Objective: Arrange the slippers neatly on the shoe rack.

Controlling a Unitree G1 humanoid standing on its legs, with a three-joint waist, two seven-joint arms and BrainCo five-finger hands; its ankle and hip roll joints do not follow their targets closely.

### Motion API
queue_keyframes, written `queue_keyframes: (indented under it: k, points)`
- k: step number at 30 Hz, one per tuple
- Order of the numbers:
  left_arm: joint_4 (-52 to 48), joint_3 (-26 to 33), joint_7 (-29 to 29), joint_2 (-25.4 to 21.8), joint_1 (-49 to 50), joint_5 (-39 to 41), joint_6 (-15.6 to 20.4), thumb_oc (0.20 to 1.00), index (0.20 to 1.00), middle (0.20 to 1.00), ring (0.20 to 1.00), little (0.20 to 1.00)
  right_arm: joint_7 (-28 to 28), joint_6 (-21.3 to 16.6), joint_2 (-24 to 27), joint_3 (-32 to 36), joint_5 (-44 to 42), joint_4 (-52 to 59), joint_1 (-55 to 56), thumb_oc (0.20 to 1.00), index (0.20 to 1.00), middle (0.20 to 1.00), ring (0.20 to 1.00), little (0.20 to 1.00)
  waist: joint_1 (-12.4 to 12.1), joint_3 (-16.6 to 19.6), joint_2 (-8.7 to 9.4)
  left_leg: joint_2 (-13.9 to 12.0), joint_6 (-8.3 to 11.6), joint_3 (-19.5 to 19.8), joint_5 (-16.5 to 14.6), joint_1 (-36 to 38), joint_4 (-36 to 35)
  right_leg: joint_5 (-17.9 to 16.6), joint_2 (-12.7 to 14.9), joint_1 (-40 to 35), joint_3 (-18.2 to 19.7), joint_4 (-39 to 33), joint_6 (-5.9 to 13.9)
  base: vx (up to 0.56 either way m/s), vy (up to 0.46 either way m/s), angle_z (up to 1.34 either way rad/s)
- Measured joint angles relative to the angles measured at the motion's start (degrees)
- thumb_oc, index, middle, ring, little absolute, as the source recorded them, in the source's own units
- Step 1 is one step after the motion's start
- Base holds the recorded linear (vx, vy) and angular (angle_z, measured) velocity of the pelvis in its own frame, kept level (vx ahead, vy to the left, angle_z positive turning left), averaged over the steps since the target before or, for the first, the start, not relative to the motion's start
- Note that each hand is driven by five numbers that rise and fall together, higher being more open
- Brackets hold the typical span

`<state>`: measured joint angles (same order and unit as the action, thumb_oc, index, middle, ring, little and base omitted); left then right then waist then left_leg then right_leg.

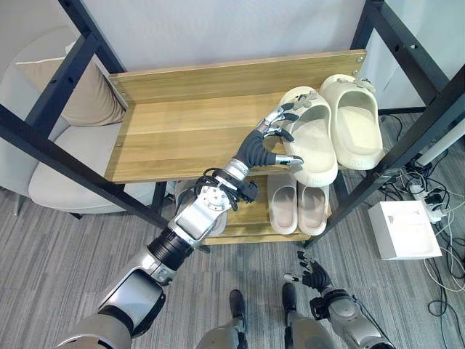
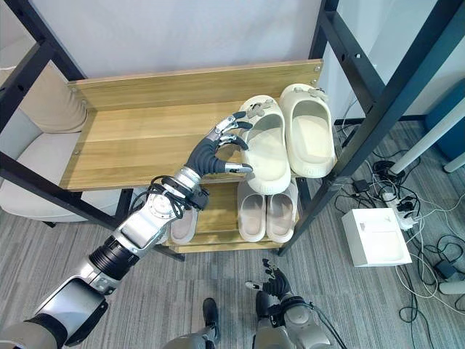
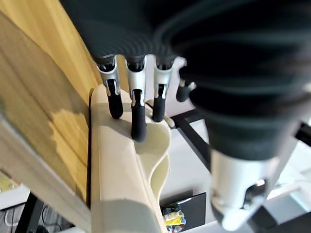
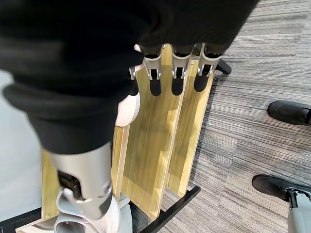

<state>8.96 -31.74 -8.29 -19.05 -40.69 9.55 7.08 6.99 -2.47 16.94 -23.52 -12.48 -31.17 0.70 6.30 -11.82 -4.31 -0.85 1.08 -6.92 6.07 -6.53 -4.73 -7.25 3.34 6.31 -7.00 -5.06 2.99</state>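
Two cream foam slippers [image 1: 334, 123] lie together at the right end of the wooden shoe rack's top shelf [image 1: 182, 123]. The left hand [image 1: 263, 145] rests relaxed, uncurled fingers [image 3: 138, 121] against the nearer slipper's side; a hard nudge could skew the pair or push one off the end. The right hand [image 1: 316, 276] hangs open well above the floor.

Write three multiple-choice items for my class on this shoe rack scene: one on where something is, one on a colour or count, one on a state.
1. Where does the cream pair stand?
A. top shelf, right end
B. floor
C. top shelf, left end

2. What colour is the pair on the lower shelf?
A. black
B. pale pink
C. blue

3. How is the left hand?
A. hanging by the floor
B. fingers on a cream slipper
C. gripping the frame

Answers:
1 A: the cream pair sits at the top shelf's right end.
2 B: the lower pair is pale pink.
3 B: the left hand rests its fingers on the nearer cream slipper.
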Motion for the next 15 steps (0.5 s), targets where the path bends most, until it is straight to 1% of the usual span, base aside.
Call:
queue_keyframes:
  k: [3,6,9,15]
  points:
    - [2.4,0.1,-1.5,0.5,-2.0,-1.8,-0.1,1.000,1.000,1.000,1.000,1.000,0.4,-0.1,0.0,0.0,0.0,-0.1,-0.1,1.000,1.000,1.000,1.000,1.000,0.3,0.0,0.01,0.0,0.00,0.0,0.0,0.0,0.0,0.0,0.0,0.1,0.1,0.0,0.01,0.00,0.000,0.00]
    - [2.7,0.3,-2.9,0.4,-2.6,-2.3,-0.2,1.000,1.000,1.000,1.000,1.000,0.5,-0.2,0.0,0.0,0.0,-0.1,0.0,1.000,1.000,1.000,1.000,1.000,0.6,0.0,0.01,0.0,0.00,-0.1,0.0,-0.1,0.0,0.0,0.0,0.1,0.1,0.0,0.01,0.00,0.000,0.00]
    - [2.7,0.3,-4.3,0.4,-2.9,-6.1,-0.2,1.000,1.000,1.000,1.000,1.000,0.6,-0.8,0.0,-0.1,0.0,-0.5,-0.1,1.000,1.000,1.000,1.000,1.000,0.7,0.0,0.04,0.0,-0.02,0.0,0.0,-0.2,0.0,0.0,0.0,0.2,0.1,0.0,0.01,0.00,0.000,0.00]
    - [3.1,0.3,-7.7,0.3,-3.0,-11.2,-0.7,1.000,1.000,1.000,1.000,1.000,1.7,-1.1,0.0,-0.1,0.0,-0.5,-0.1,1.000,1.000,1.000,1.000,1.000,0.8,-0.1,0.16,0.0,-0.05,0.0,0.0,-0.2,-0.2,0.0,0.0,0.2,0.1,0.0,0.01,0.00,0.000,0.00]
